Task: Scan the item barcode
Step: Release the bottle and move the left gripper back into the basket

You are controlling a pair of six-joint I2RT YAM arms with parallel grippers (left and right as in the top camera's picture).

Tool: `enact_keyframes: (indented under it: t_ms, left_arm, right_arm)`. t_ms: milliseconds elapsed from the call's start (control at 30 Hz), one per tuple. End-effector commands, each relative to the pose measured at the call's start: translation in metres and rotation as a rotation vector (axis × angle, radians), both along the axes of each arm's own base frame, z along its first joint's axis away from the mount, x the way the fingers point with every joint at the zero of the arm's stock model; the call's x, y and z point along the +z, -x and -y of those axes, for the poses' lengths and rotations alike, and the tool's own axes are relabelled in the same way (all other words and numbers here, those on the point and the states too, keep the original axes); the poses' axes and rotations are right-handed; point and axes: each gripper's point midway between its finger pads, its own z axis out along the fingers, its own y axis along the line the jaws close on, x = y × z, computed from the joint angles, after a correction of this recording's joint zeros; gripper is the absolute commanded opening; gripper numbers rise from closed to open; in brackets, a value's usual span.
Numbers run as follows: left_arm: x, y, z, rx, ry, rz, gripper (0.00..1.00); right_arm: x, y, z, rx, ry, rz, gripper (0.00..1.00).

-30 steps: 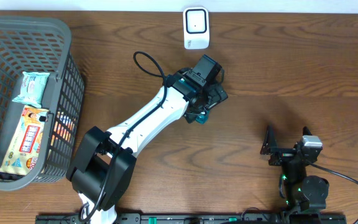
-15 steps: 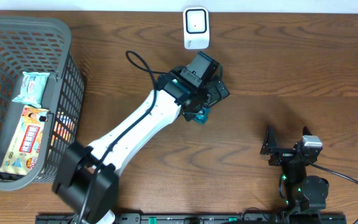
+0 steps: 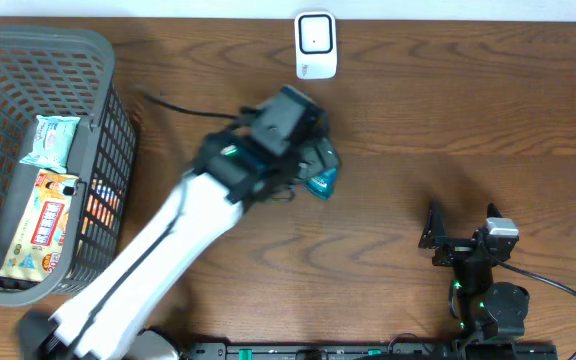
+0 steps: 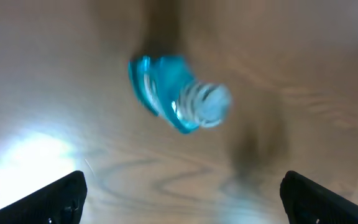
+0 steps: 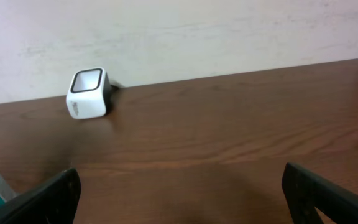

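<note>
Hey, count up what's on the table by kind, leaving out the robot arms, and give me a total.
Baskets: 1, the grey basket
Scanners: 1, the white scanner
Bottles: 1, the teal bottle
Snack packets: 2 clearly seen in the basket, a pale blue packet and a yellow packet; more may be hidden
Total: 5

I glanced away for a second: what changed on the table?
The left arm swung left, carrying its open left hand a little toward the basket. It took hold of nothing; the teal bottle lies on the table where it was. The scanner and right arm stayed put.
</note>
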Motion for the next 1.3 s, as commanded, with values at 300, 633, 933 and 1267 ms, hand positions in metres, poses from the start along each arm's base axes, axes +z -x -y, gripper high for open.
enact_keyframes:
  t_ms: [300,633,933,1267]
  left_arm:
    - [0.172,-0.010,-0.300,0.887,-0.471,0.577,0.98]
    - [0.085,-0.010,-0.430,1.196,-0.211,0.236,0.98]
    - [-0.050,0.009,-0.454,1.592,-0.033,-0.277,0.98]
    - [-0.144,0.040,-0.436,1.830,-0.065,-0.722,0.98]
  right_arm:
    - [0.000,0.000,0.002,-0.011,0.015,0.002,0.99]
    - [0.000,0.000,0.002,-0.011,0.015,0.001,0.99]
    - [0.000,0.000,0.002,-0.011,0.015,0.002,0.99]
    - [0.000,0.000,0.002,-0.011,0.015,0.002,0.99]
